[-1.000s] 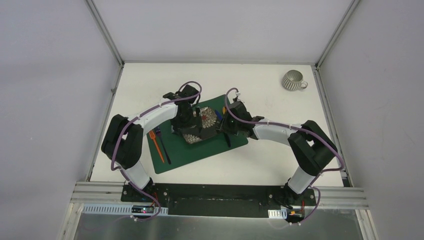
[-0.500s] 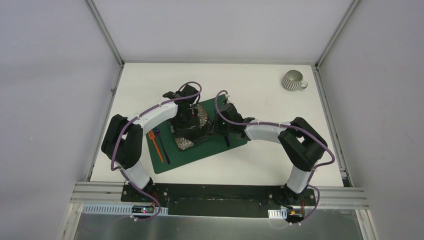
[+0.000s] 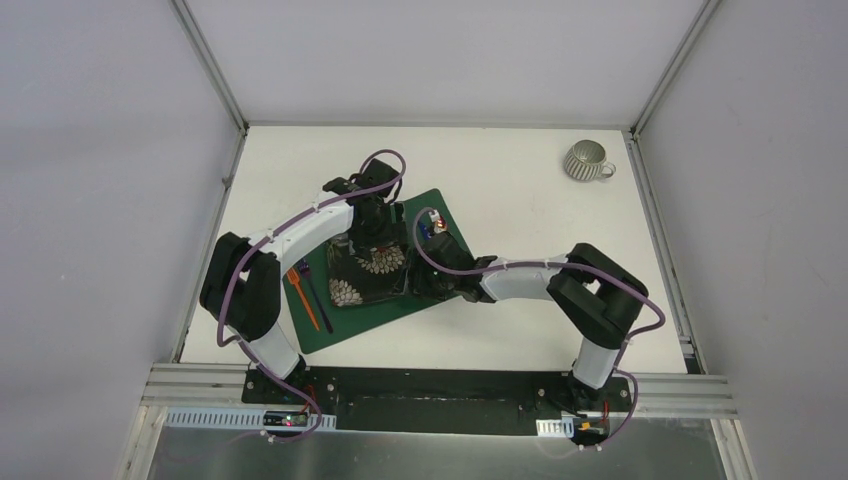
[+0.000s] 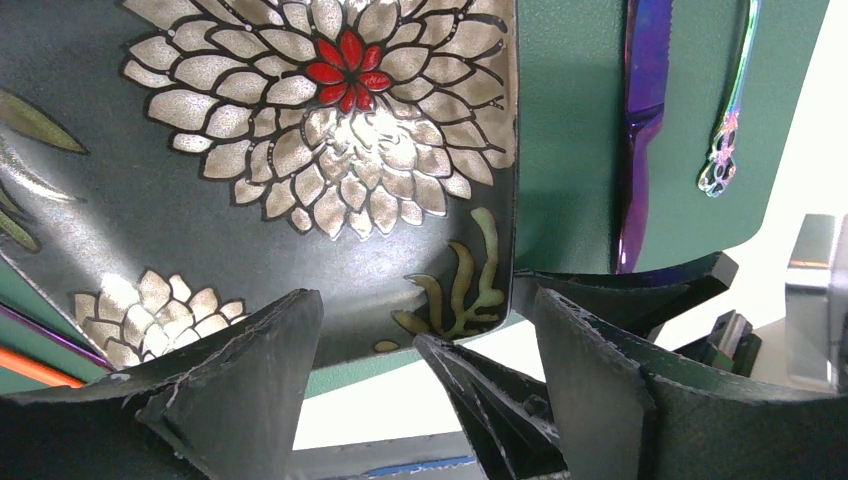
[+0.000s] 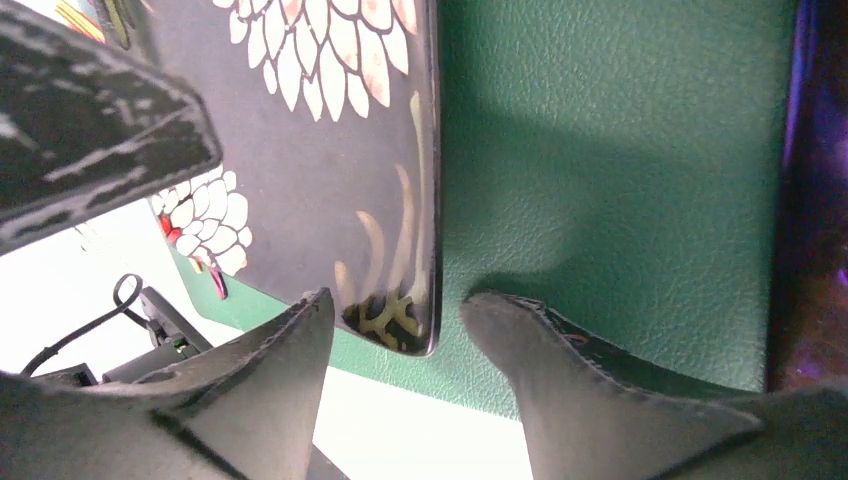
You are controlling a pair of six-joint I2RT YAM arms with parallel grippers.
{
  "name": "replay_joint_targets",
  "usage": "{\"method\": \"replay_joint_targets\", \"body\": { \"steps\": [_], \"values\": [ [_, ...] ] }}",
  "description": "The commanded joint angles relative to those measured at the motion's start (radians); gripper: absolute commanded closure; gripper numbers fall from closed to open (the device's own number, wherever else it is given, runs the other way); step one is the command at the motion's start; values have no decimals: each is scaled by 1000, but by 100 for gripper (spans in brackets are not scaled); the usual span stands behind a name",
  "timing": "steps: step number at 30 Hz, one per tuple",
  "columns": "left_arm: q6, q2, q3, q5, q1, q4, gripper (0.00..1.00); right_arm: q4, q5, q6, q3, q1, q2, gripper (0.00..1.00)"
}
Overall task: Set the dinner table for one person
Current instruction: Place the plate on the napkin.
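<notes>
A dark square plate (image 3: 365,272) with a flower pattern lies flat on the green placemat (image 3: 355,322), which sits on the white dinner table (image 3: 520,190). My left gripper (image 3: 375,235) hangs over the plate's far side, open. In the left wrist view the left gripper (image 4: 428,300) has a plate (image 4: 300,180) corner just beyond its fingertips. My right gripper (image 3: 420,285) is at the plate's right edge. In the right wrist view the right gripper (image 5: 400,300) is open, its jaws astride the plate (image 5: 330,150) corner without touching it.
An orange fork (image 3: 303,297) and a purple utensil (image 3: 318,295) lie on the mat left of the plate. A purple knife (image 4: 640,130) and an iridescent spoon handle (image 4: 735,100) lie on its right. A grey mug (image 3: 588,160) stands at the far right corner.
The plate has come down from a tilt and shifted left, and now lies flat on the mat. The right gripper has opened off it and moved left and nearer.
</notes>
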Motion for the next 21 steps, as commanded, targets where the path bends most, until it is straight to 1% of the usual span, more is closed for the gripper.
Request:
{"method": "replay_joint_targets", "body": {
  "steps": [1,6,11,14,17,19,21],
  "values": [
    [-8,-40,44,6,-4,9,20,-15,1,-20,-17,2,-59,33],
    [-6,-32,54,18,-4,8,21,-24,-6,-35,3,-19,-60,34],
    [0,-37,57,14,-4,8,21,-62,-40,-60,38,-61,-116,34],
    [0,-32,64,22,-4,8,21,-156,-66,-90,96,-107,-162,34],
    [1,-31,68,25,-4,8,22,-249,-94,-155,148,-150,-221,34],
    [3,-32,72,23,-4,7,22,-339,-76,-202,176,-175,-266,34],
    [4,-34,73,23,-4,6,22,-445,-18,-261,198,-188,-305,36]
  ]
}}
